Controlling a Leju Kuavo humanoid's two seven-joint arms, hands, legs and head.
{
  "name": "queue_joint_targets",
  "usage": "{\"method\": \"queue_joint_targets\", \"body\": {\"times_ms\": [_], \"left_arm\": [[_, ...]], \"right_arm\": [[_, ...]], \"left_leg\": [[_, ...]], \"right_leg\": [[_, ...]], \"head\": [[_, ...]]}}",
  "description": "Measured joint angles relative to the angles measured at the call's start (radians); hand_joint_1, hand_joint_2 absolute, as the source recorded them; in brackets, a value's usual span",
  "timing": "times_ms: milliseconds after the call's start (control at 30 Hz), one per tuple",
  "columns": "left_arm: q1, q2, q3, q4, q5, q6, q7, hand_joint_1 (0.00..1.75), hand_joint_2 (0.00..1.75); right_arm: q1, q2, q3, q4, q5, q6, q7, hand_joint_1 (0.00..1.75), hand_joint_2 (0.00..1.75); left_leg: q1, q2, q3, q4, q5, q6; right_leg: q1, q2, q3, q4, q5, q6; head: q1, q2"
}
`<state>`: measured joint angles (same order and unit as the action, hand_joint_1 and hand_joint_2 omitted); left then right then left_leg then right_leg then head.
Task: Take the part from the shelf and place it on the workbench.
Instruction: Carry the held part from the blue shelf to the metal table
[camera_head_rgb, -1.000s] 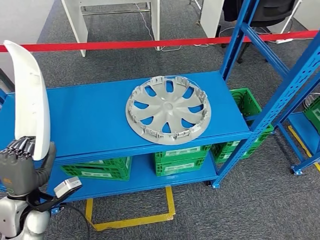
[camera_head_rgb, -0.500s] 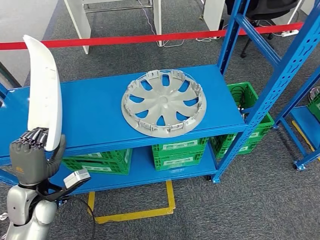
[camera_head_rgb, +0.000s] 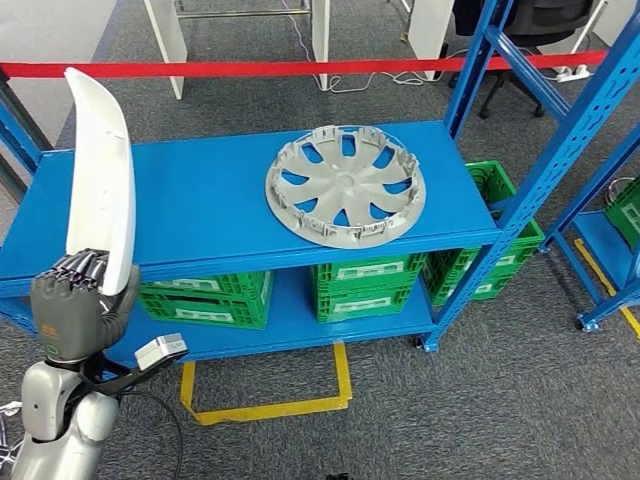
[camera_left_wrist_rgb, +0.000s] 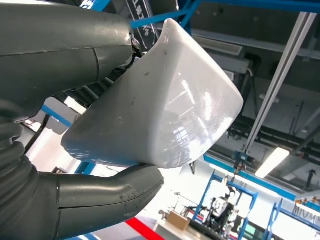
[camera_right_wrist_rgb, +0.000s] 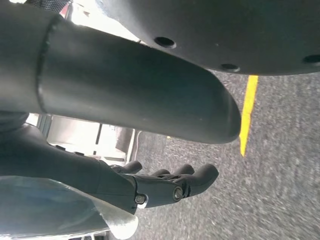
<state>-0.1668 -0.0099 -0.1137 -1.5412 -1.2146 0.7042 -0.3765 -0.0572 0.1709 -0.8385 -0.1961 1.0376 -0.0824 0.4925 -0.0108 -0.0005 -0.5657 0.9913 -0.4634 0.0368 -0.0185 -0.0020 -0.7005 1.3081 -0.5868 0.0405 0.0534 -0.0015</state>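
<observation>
Blue shelf (camera_head_rgb: 204, 205) on grey carpet, red barrier tape (camera_head_rgb: 302, 68) behind it, yellow floor marking (camera_head_rgb: 264, 405) in front. Grey wheel cover (camera_head_rgb: 346, 184) lies flat on the top deck, right of centre. Green crates (camera_head_rgb: 366, 285) on the lower deck. Left robot hand (camera_head_rgb: 75, 310) raised at lower left, clamped on the white part (camera_head_rgb: 102, 175), which stands upright above the fingers. Right robot hand (camera_right_wrist_rgb: 166, 187) hangs over the carpet, fingers apart, holding nothing.
</observation>
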Motion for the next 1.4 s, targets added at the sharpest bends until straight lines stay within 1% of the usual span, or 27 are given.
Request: {"method": "queue_joint_targets", "body": {"times_ms": [200, 300, 367, 433, 500, 533, 567, 600, 633, 700, 733, 800, 833, 867, 900, 967, 1000, 1033, 1067, 1100, 1133, 1200, 1233, 1267, 1333, 1367, 1400], "left_arm": [[0.0, 0.0, 0.0, 0.0, 0.0, 0.0, 0.0, 1.75, 1.75], [0.0, 0.0, -0.001, 0.001, 0.0, 0.0, 0.002, 1.75, 1.75], [-0.001, 0.001, -0.003, 0.001, 0.001, 0.0, 0.006, 1.75, 1.75], [-0.005, 0.006, -0.01, 0.004, 0.003, 0.0, 0.012, 1.75, 1.75], [-0.013, 0.013, -0.026, 0.016, 0.008, 0.0, 0.023, 1.75, 1.75], [-0.014, 0.016, -0.035, 0.023, 0.01, 0.0, 0.029, 1.75, 1.75], [-0.015, 0.016, -0.043, 0.028, 0.01, 0.0, 0.034, 1.75, 1.75], [-0.016, 0.016, -0.049, 0.03, 0.009, 0.0, 0.037, 1.75, 1.75], [-0.016, 0.016, -0.055, 0.031, 0.007, 0.0, 0.039, 1.75, 1.75], [-0.017, 0.014, -0.064, 0.033, 0.003, 0.0, 0.042, 1.75, 1.75], [-0.017, 0.012, -0.067, 0.034, 0.001, 0.0, 0.043, 1.75, 1.75], [-0.016, 0.011, -0.071, 0.038, 0.0, 0.0, 0.043, 1.75, 1.75], [-0.016, 0.01, -0.073, 0.041, 0.0, 0.0, 0.043, 1.75, 1.75], [-0.016, 0.009, -0.075, 0.042, 0.0, 0.0, 0.043, 1.75, 1.75], [-0.017, 0.007, -0.077, 0.044, 0.0, 0.0, 0.043, 1.75, 1.75], [-0.016, 0.006, -0.081, 0.047, 0.0, 0.0, 0.046, 1.75, 1.75], [-0.016, 0.006, -0.083, 0.049, 0.0, 0.0, 0.05, 1.75, 1.75], [-0.014, 0.006, -0.086, 0.051, -0.001, 0.0, 0.056, 1.75, 1.75], [-0.012, 0.007, -0.089, 0.053, -0.003, 0.0, 0.063, 1.75, 1.75], [-0.009, 0.007, -0.09, 0.053, -0.005, 0.0, 0.069, 1.75, 1.75], [-0.005, 0.008, -0.091, 0.053, -0.008, 0.0, 0.074, 1.75, 1.75], [0.012, 0.012, -0.09, 0.042, -0.013, 0.0, 0.081, 1.75, 1.75], [0.025, 0.015, -0.089, 0.032, -0.016, 0.001, 0.083, 1.75, 1.75], [0.042, 0.018, -0.087, 0.02, -0.019, 0.001, 0.084, 1.75, 1.75], [0.086, 0.027, -0.077, -0.011, -0.024, 0.001, 0.084, 1.75, 1.75], [0.111, 0.031, -0.071, -0.028, -0.025, 0.001, 0.083, 1.75, 1.75], [0.133, 0.036, -0.065, -0.045, -0.024, 0.001, 0.081, 1.75, 1.75]], "right_arm": [[0.0, 0.0, 0.0, 0.0, 0.0, 0.0, 0.0, 0.0, 0.0], [0.0, 0.0, 0.0, 0.0, 0.0, 0.0, -0.001, 0.0, 0.0], [-0.001, 0.0, 0.0, 0.0, 0.002, -0.001, -0.004, 0.0, 0.0], [-0.004, 0.001, 0.0, -0.001, 0.002, -0.002, -0.007, 0.0, 0.0], [-0.004, 0.002, -0.001, 0.0, 0.003, 0.002, 0.016, 0.0, 0.0], [-0.004, 0.003, -0.001, 0.0, 0.004, 0.004, 0.031, 0.0, 0.0], [-0.003, 0.003, -0.001, 0.0, 0.006, 0.005, 0.046, 0.0, 0.0], [-0.003, 0.003, -0.001, 0.0, 0.008, 0.004, 0.051, 0.0, 0.0], [-0.002, 0.003, -0.001, 0.0, 0.009, 0.002, 0.054, 0.0, 0.0], [-0.002, 0.004, -0.001, 0.0, 0.013, -0.001, 0.057, 0.0, 0.0], [-0.002, 0.004, -0.001, 0.0, 0.014, -0.002, 0.058, 0.0, 0.0], [0.0, 0.005, -0.001, 0.0, 0.015, -0.002, 0.058, 0.0, 0.0], [0.002, 0.005, -0.001, 0.0, 0.015, -0.002, 0.058, 0.0, 0.0], [0.004, 0.005, -0.001, 0.0, 0.015, -0.002, 0.059, 0.0, 0.0], [0.005, 0.005, -0.001, 0.0, 0.015, -0.002, 0.06, 0.0, 0.0], [0.007, 0.005, -0.001, 0.0, 0.018, -0.004, 0.057, 0.0, 0.0], [0.007, 0.005, -0.001, 0.0, 0.022, -0.007, 0.051, 0.0, 0.0], [0.007, 0.005, -0.001, 0.0, 0.027, -0.013, 0.038, 0.0, 0.0], [0.007, 0.005, -0.001, 0.0, 0.033, -0.022, 0.013, 0.0, 0.0], [0.008, 0.006, 0.0, 0.0, 0.038, -0.031, -0.022, 0.0, 0.0], [0.008, 0.006, 0.0, -0.001, 0.042, -0.039, -0.073, 0.0, 0.0], [0.008, 0.007, 0.005, -0.002, 0.051, -0.05, -0.216, 0.0, 0.0], [0.009, 0.008, 0.009, -0.002, 0.055, -0.055, -0.305, 0.0, 0.0], [0.01, 0.009, 0.014, -0.002, 0.059, -0.062, -0.4, 0.0, 0.0], [0.016, 0.016, 0.025, -0.002, 0.06, -0.076, -0.601, 0.0, 0.0], [0.021, 0.021, 0.03, -0.002, 0.058, -0.079, -0.695, 0.0, 0.0], [0.024, 0.027, 0.034, -0.001, 0.055, -0.078, -0.776, 0.0, 0.0]], "left_leg": [[0.0, 0.0, -0.001, 0.0, 0.0, 0.0], [-0.002, 0.0, -0.006, 0.001, 0.005, 0.0], [-0.003, -0.001, -0.016, 0.003, 0.015, -0.002], [-0.003, -0.003, -0.037, 0.013, 0.026, -0.018], [0.008, -0.005, -0.078, 0.166, -0.057, -0.05], [0.015, -0.005, -0.083, 0.232, -0.09, -0.062], [0.021, -0.005, -0.071, 0.275, -0.103, -0.069], [0.023, -0.004, -0.029, 0.227, -0.073, -0.069], [0.023, -0.004, 0.024, 0.156, -0.062, -0.068], [0.02, -0.004, 0.11, 0.023, -0.081, -0.058], [0.016, -0.004, 0.128, -0.012, -0.093, -0.051], [0.013, -0.003, 0.116, -0.024, -0.081, -0.033], [0.014, -0.001, 0.104, -0.025, -0.069, -0.023], [0.015, 0.001, 0.09, -0.027, -0.055, -0.014], [0.016, 0.003, 0.075, -0.029, -0.04, -0.007], [0.013, 0.003, 0.039, -0.027, -0.011, -0.002], [0.011, 0.003, 0.02, -0.026, 0.003, -0.002], [0.01, 0.003, 0.002, -0.024, 0.017, -0.002], [0.009, 0.004, -0.016, -0.023, 0.029, -0.004], [0.008, 0.004, -0.033, -0.02, 0.041, -0.006], [0.008, 0.003, -0.047, -0.016, 0.051, -0.009], [0.004, 0.003, -0.068, -0.005, 0.068, -0.018], [0.003, 0.003, -0.075, -0.001, 0.077, -0.023], [0.002, 0.003, -0.08, 0.002, 0.086, -0.028], [0.005, 0.003, -0.091, 0.008, 0.084, -0.041], [0.007, 0.002, -0.097, 0.028, 0.055, -0.047], [0.009, 0.001, -0.105, 0.066, 0.008, -0.053]], "right_leg": [[0.0, 0.0, 0.002, -0.002, 0.002, 0.0], [0.001, 0.0, 0.025, -0.031, 0.022, -0.003], [0.006, 0.003, 0.106, -0.143, 0.049, -0.016], [0.012, 0.005, 0.192, -0.287, 0.066, -0.034], [0.012, -0.003, 0.166, -0.334, 0.102, -0.048], [0.01, -0.009, 0.133, -0.332, 0.128, -0.053], [0.009, -0.012, 0.101, -0.325, 0.148, -0.052], [0.009, -0.013, 0.083, -0.319, 0.157, -0.049], [0.009, -0.013, 0.068, -0.312, 0.167, -0.045], [0.011, -0.013, 0.05, -0.305, 0.185, -0.035], [0.011, -0.013, 0.047, -0.306, 0.195, -0.028], [0.008, -0.013, 0.041, -0.311, 0.214, -0.015], [0.006, -0.011, 0.033, -0.306, 0.202, -0.009], [0.005, -0.008, 0.021, -0.284, 0.169, -0.004], [0.004, -0.005, 0.006, -0.241, 0.116, -0.001], [0.005, -0.001, -0.021, -0.11, 0.01, 0.003], [0.005, -0.001, -0.025, -0.051, -0.01, 0.005], [0.005, -0.001, -0.018, -0.014, -0.002, 0.005], [0.005, -0.001, 0.005, -0.011, 0.024, 0.004], [0.005, -0.001, 0.043, -0.04, 0.054, 0.001], [0.006, 0.001, 0.1, -0.102, 0.069, -0.003], [0.008, 0.006, 0.222, -0.261, 0.047, -0.009], [0.009, 0.009, 0.26, -0.317, 0.027, -0.012], [0.011, 0.01, 0.273, -0.345, 0.016, -0.016], [0.01, 0.006, 0.256, -0.348, 0.022, -0.031], [0.009, 0.003, 0.245, -0.348, 0.031, -0.041], [0.008, -0.001, 0.235, -0.348, 0.042, -0.05]], "head": [[0.0, 0.0], [0.0, 0.0], [-0.001, 0.0], [-0.002, 0.0], [-0.006, 0.0], [-0.008, 0.0], [-0.008, 0.0], [-0.008, 0.0], [-0.009, 0.0], [-0.007, 0.0], [-0.007, 0.0], [-0.008, 0.0], [-0.008, 0.0], [-0.007, 0.0], [-0.006, 0.0], [-0.002, 0.0], [-0.002, 0.0], [-0.002, 0.0], [-0.002, 0.0], [-0.002, 0.0], [-0.001, 0.0], [0.0, 0.0], [0.001, 0.0], [0.001, 0.0], [0.001, 0.0], [-0.001, 0.0], [-0.002, 0.0]]}}
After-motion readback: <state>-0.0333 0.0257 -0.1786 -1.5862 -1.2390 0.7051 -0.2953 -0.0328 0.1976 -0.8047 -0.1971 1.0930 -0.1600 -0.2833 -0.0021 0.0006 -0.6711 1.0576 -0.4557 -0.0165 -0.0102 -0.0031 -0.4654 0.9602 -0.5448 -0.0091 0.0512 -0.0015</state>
